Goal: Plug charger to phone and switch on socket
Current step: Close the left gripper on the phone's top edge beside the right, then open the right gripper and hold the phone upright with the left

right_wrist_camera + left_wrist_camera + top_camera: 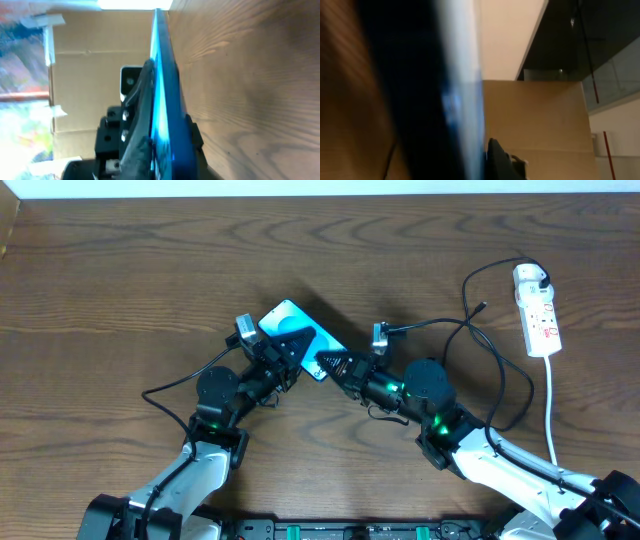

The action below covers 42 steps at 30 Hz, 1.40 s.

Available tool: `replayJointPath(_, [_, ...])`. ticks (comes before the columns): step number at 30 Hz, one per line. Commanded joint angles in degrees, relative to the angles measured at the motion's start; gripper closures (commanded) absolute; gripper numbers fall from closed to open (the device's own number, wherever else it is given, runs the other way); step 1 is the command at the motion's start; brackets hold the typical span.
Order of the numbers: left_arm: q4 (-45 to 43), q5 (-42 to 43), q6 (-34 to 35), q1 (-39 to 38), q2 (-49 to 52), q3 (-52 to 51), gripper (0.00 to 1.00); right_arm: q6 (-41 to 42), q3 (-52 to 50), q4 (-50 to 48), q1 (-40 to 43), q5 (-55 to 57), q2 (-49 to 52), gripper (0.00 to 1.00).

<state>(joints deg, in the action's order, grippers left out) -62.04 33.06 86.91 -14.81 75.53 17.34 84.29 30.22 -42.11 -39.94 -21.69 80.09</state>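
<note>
Phone point(283, 317) with a bright cyan screen is held above the middle of a dark wooden desk point(120, 270), where two robot arms meet. The left hand point(295, 345) is clamped on it. In the right wrist view the phone point(162, 75) appears edge-on, with a dark finger point(142, 100) pressed to its screen side and another dark part behind it. The right hand point(325, 363) sits at the phone's lower end, and it is nearly closed. The left wrist view shows a blurred blue and black band.

Well apart at the right edge lies the socket point(540, 320), a white strip, with the white adapter point(530, 277) at its top. The charger point(467, 292), a thin black cable, loops out from there across the desk. No hand holds it.

The phone is likely light, stiff and breakable, with slick glass, so a firm hold across its faces suits it, leaving the port end free. The cable is limp and is best pinched just behind its plug tip.
</note>
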Motion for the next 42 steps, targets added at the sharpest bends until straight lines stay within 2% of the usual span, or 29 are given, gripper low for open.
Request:
replayJointPath(1, [-0.8,-2.3,-1.4,0.3,0.0,0.7,0.90,-0.5,0.7,-0.1,-0.1,-1.2,-0.7,0.66])
replayJointPath(3, [-0.4,-2.8,-1.4,0.3,0.0,0.7,0.90,-0.5,0.7,-0.1,-0.1,-1.2,-0.7,0.55])
replayJointPath(8, [4.8,-5.6,-1.4,0.4,0.0,0.7,0.89,-0.6,0.7,-0.1,-0.1,-1.2,-0.7,0.37])
replayJointPath(9, [6.1,-6.8,-1.4,0.4,0.0,0.7,0.90,-0.9,0.7,-0.1,-0.1,-1.1,-0.7,0.29])
replayJointPath(13, [10.6,-14.8,-1.4,0.4,0.0,0.8,0.90,-7.0,0.7,1.6,-0.1,2.6,-0.7,0.12])
replayJointPath(16, [10.6,-20.7,-1.4,0.4,0.0,1.3,0.93,-10.3,0.7,4.5,-0.1,7.4,-0.7,0.10])
replayJointPath(20, [13.4,-24.6,-1.4,0.4,0.0,5.2,0.93,-15.7,0.7,8.2,0.1,10.9,-0.7,0.11])
replayJointPath(25, [24.6,-25.0,-6.9,0.4,1.6,16.6,0.93,-28.9,0.7,11.3,2.0,11.1,-0.7,0.13])
replayJointPath(27, [28.9,-24.8,-8.5,0.4,3.1,21.3,0.93,-30.9,0.7,13.1,2.9,11.1,-0.7,0.13])
replayJointPath(31, [35.5,-19.3,-10.1,0.3,7.7,30.4,0.92,-31.6,0.7,18.8,5.3,11.0,-0.7,0.15])
replayJointPath(34, [38.5,-9.7,-10.4,0.3,11.6,34.9,0.93,-31.6,0.7,23.8,7.4,9.6,-0.7,0.17])
replayJointPath(37, [42.4,0.1,-11.0,0.4,14.5,36.2,0.93,-31.7,0.7,27.8,9.6,6.2,-0.7,0.17])
replayJointPath(42, [52.4,14.7,-17.6,0.4,17.0,36.1,0.92,-33.8,0.7,32.7,13.7,-2.5,-0.7,0.16])
